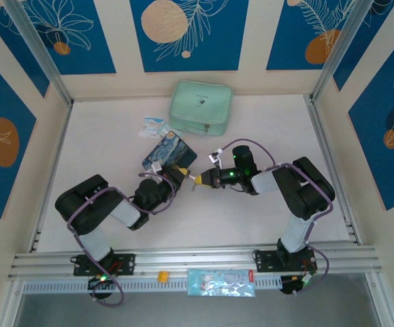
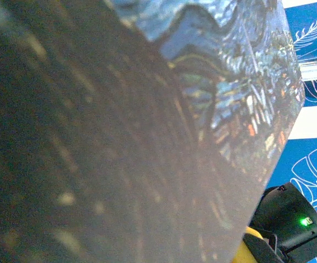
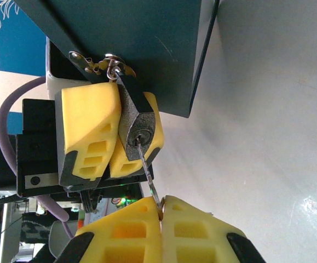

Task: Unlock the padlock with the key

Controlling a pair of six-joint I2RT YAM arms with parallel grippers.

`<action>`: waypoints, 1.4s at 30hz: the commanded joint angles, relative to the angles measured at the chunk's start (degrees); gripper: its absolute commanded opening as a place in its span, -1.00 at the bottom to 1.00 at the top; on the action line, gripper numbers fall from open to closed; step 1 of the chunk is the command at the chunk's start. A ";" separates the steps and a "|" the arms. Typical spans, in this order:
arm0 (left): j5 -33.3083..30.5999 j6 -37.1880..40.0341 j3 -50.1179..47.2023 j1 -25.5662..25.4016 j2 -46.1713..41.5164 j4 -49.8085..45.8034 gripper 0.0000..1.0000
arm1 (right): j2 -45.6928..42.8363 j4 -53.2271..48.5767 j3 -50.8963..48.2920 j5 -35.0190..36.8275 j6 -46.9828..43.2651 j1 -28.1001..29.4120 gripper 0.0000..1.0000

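Observation:
In the right wrist view the small dark padlock (image 3: 138, 118) hangs by its silvery shackle (image 3: 113, 67) from the hasp of the dark blue tin (image 3: 142, 38). My left gripper (image 3: 122, 99) is shut on the padlock's body, one yellow finger (image 3: 87, 126) on each side. The thin silvery key (image 3: 147, 170) has its tip in the keyhole at the padlock's bottom end. My right gripper (image 3: 161, 207) is shut on the key's head. From above, both grippers meet tip to tip at the tin's near corner (image 1: 186, 176). In the left wrist view the tin's painted lid (image 2: 147, 137) hides my left fingers.
A mint-green pouch (image 1: 201, 107) lies at the back of the table, with white-and-blue packets (image 1: 154, 127) to its left. Another packet (image 1: 221, 281) and a small yellow piece (image 1: 162, 276) rest on the front rail. Metal frame posts stand at both back corners.

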 commanded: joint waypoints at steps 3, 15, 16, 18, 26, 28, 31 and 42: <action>3.59 -0.51 1.30 0.41 0.38 3.52 -1.00 | 0.25 -0.85 2.48 -1.91 -1.15 0.57 -1.00; 11.78 -0.29 3.59 0.27 1.40 3.43 -1.00 | -1.42 -12.71 7.16 -1.58 -8.66 -0.52 -1.00; 12.12 -0.37 3.45 0.32 1.39 3.43 -1.00 | -1.59 -13.22 7.49 -1.59 -9.03 -0.69 -1.00; 12.41 -0.48 2.90 0.27 1.30 3.49 -1.00 | -1.98 -14.16 7.89 -1.74 -9.56 -1.33 -1.00; 12.40 -0.44 2.45 0.31 1.91 3.52 -1.00 | -3.36 -18.23 8.78 -2.27 -12.06 -2.48 -1.00; 12.58 -0.37 2.61 0.28 2.19 3.52 -1.00 | -3.40 -18.52 8.80 -2.20 -12.10 -2.57 -1.00; 13.49 -0.30 2.98 0.27 2.36 3.39 -1.00 | -3.17 -18.11 8.99 -2.26 -11.03 -2.93 -1.00; 16.30 0.21 4.11 0.32 2.27 1.42 -1.00 | -3.66 -18.03 11.49 -1.58 -7.09 -2.94 -1.00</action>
